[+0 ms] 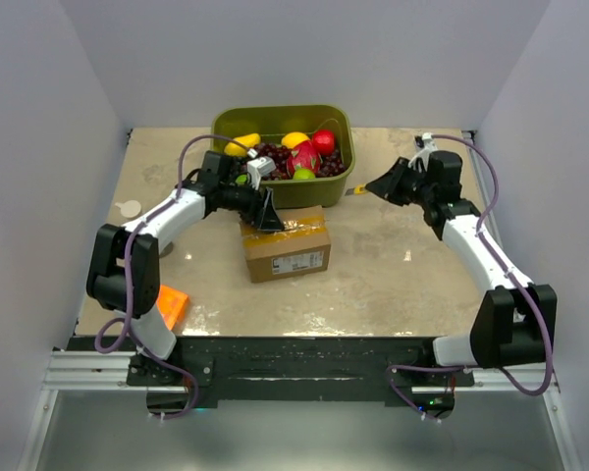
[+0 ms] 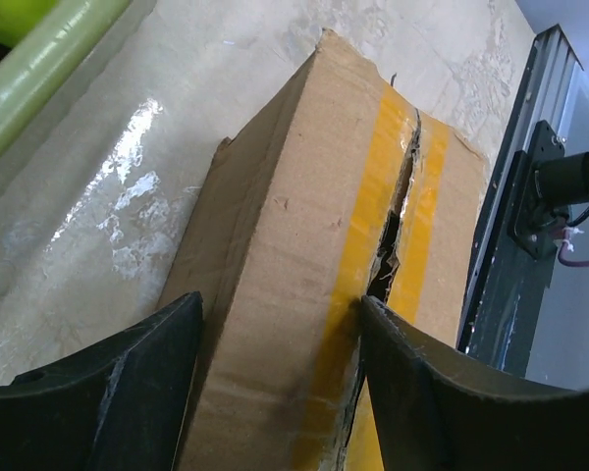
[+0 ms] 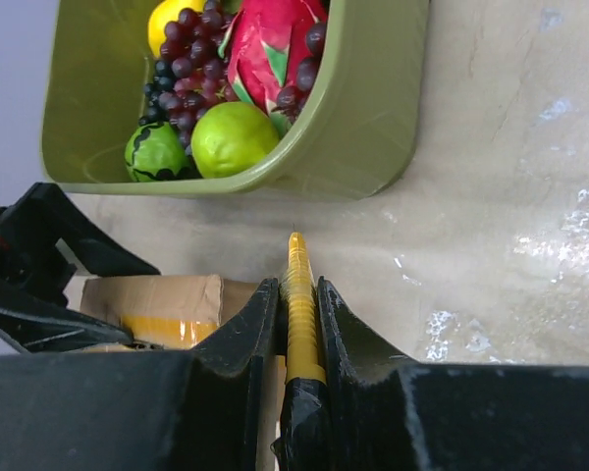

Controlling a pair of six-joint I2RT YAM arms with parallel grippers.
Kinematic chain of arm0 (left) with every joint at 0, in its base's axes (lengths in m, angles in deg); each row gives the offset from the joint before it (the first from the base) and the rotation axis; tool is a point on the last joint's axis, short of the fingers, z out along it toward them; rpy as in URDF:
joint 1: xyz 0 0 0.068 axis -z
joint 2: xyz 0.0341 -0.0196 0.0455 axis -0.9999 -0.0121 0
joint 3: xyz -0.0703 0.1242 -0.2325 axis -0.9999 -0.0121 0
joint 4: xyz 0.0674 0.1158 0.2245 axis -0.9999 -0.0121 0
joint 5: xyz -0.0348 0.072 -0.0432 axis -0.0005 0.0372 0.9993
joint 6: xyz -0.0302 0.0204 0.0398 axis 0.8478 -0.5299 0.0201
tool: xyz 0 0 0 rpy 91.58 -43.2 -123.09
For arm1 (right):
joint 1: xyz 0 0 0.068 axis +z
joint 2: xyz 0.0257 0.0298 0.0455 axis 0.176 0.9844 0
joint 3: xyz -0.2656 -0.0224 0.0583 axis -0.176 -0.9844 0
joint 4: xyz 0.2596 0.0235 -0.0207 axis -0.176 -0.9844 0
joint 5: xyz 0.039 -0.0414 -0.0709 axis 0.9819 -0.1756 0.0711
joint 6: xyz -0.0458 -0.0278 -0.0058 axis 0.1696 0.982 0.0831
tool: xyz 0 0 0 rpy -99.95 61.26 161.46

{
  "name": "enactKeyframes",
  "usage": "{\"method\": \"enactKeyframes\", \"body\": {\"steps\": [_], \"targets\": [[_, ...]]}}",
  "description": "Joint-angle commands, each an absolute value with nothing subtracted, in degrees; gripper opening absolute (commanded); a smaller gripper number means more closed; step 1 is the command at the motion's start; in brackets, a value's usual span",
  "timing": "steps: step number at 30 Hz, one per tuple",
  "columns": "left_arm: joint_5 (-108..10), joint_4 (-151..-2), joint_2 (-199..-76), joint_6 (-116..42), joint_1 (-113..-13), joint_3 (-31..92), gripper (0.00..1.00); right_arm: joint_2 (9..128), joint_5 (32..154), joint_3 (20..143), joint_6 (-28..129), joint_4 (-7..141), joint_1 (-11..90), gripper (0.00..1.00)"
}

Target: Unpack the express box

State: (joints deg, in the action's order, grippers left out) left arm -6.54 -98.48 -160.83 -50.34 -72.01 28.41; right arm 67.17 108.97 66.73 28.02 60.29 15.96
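The express box [image 1: 287,250] lies mid-table, brown cardboard with its white label on the near side. Its yellow tape [image 2: 373,196] is slit open along the top seam. My left gripper [image 1: 268,218] is down on the box's left end. In the left wrist view this left gripper [image 2: 280,304] is open astride one top flap of the box [image 2: 275,245]: one finger at the outer side, the other at the slit. My right gripper [image 1: 383,186] hovers right of the box. In the right wrist view this gripper [image 3: 296,285] is shut on a thin yellow ridged tool [image 3: 296,260].
A green bin [image 1: 344,118] of toy fruit stands just behind the box, its wall [image 3: 363,118] close ahead of the right gripper. A flat orange box [image 1: 172,304] lies by the left arm's base. The table's black front rail [image 2: 510,196] runs in front of the box.
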Motion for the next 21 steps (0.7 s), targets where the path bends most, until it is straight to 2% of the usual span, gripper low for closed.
{"method": "enactKeyframes", "body": {"steps": [1, 6, 12, 21], "targets": [[-7.0, -101.61, -158.75, -53.66, -71.64, 30.08, 0.68, 65.9, 118.7, 60.31, 17.31, 73.32, 15.59, 0.0], [-6.13, -106.03, -158.23, -57.54, -72.16, 29.83, 0.66, 66.87, 120.99, 49.32, 3.23, 92.9, 16.55, 0.0], [-4.28, -105.67, -159.02, -57.1, -72.96, 29.03, 0.65, 65.91, 122.04, 41.59, -4.3, 105.91, 16.2, 0.0], [-2.97, -107.34, -160.86, -59.39, -73.05, 30.09, 0.61, 68.63, 128.03, 39.47, -9.35, 110.7, 14.71, 0.0]]}}
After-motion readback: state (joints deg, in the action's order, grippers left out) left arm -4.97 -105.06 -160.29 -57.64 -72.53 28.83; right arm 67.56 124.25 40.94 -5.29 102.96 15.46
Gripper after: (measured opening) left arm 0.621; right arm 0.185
